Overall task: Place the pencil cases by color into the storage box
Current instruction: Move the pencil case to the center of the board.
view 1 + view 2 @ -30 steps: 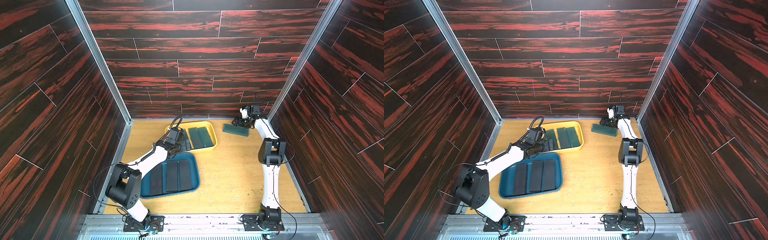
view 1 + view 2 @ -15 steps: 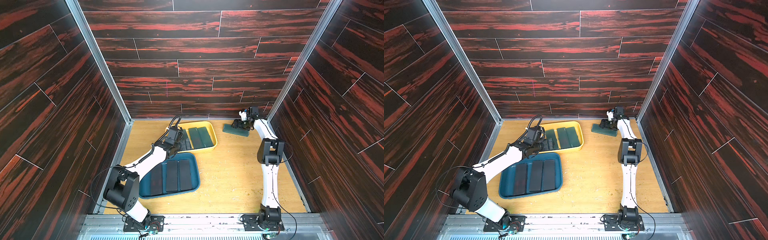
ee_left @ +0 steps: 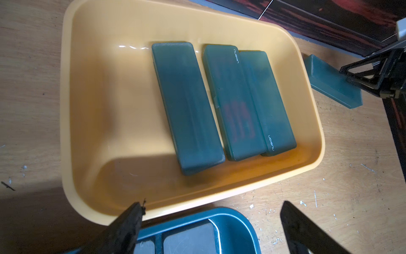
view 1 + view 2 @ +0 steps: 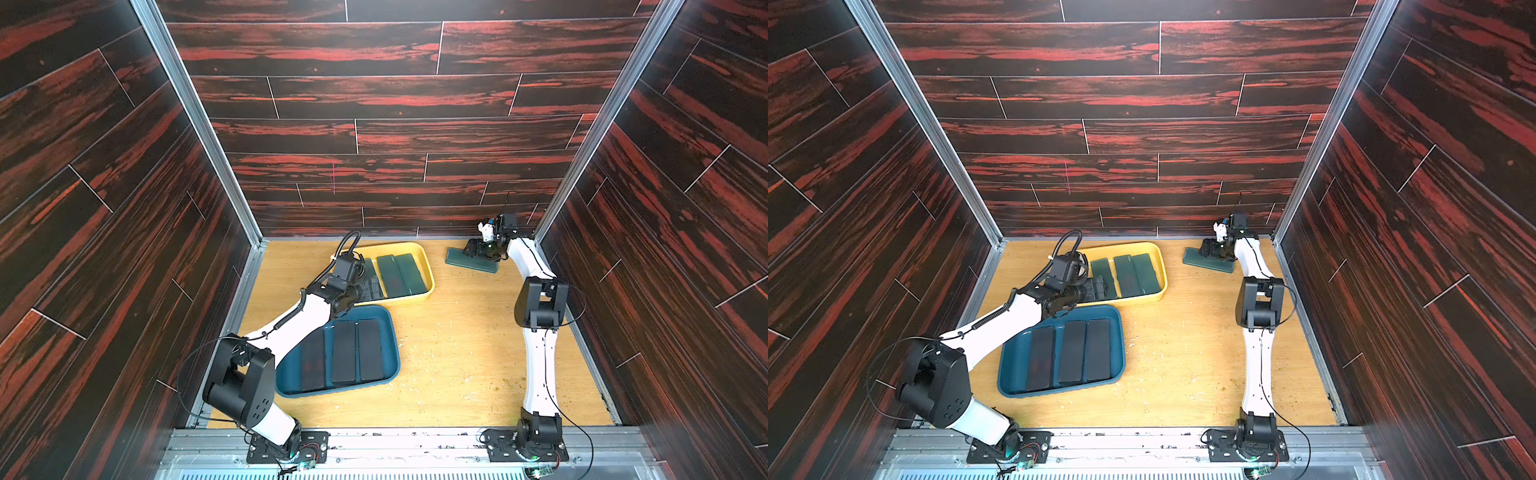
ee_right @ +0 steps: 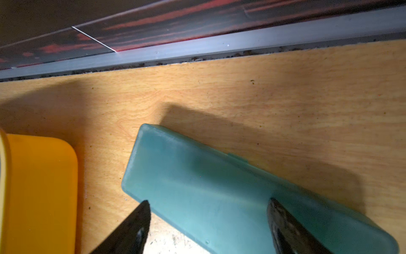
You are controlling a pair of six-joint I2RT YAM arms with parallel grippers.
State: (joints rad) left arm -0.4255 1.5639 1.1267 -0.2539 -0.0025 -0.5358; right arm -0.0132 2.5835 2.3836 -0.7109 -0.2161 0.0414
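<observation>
Nearest, three black cases (image 4: pixel 344 351) lay side by side in the blue tray (image 4: pixel 390 332). Beyond it the left claw (image 3: pixel 211 217) gaped wide over the yellow tray (image 4: pixel 426 266), which held three green cases (image 3: pixel 219 103). Farthest right, the right claw (image 5: pixel 208 220) hovered open above the last green case (image 4: pixel 465 259) on the table (image 4: pixel 457 353); it wasn't gripping it.

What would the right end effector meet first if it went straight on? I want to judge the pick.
Probably the green case on the table: the right end effector is above it, fingers open, one over its top. Whether they touch it already is unclear.
</observation>
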